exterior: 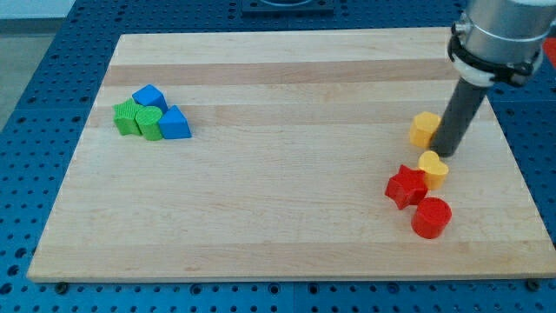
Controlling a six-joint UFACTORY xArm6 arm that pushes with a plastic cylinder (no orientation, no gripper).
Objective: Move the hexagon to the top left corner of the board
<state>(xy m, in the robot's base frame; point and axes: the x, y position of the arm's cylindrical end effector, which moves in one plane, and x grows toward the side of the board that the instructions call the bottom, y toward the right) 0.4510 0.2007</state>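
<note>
The yellow hexagon (425, 128) lies near the view's right edge of the wooden board (287, 78). My tip (449, 153) rests on the board just right of the hexagon, touching or nearly touching its right side. A yellow heart-shaped block (433, 168) lies just below my tip. The board's top left corner is far off at the view's upper left.
A red star (406, 186) and a red cylinder (431, 217) lie below the yellow heart. At the view's left, a cluster holds a blue cube (150, 96), a blue triangle (175, 124), a green star-like block (127, 116) and a green block (148, 123).
</note>
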